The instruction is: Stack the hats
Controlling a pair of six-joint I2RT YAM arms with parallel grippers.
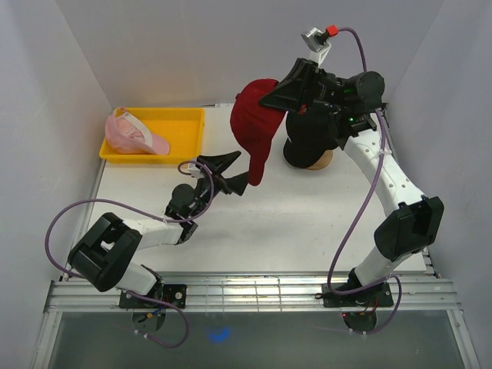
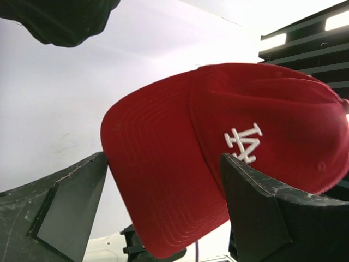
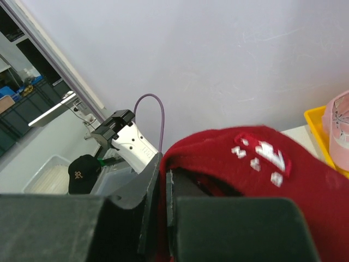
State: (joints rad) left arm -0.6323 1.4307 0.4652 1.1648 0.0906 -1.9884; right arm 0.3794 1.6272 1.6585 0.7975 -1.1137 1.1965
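Currently, the red cap is gripped at its rim by the closed right gripper, brim hanging just ahead of the wide-open left gripper; it is best passed to the left gripper, then centred over the pink cap in the yellow tray before being lowered.

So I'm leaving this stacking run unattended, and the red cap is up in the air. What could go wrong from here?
The right gripper pinches only a thin fold of the red cap, which hangs brim down, so it may slip out. The left gripper stands open right by the brim; closing there could tug the cap loose. The black cap on the stand is close behind and could get knocked.
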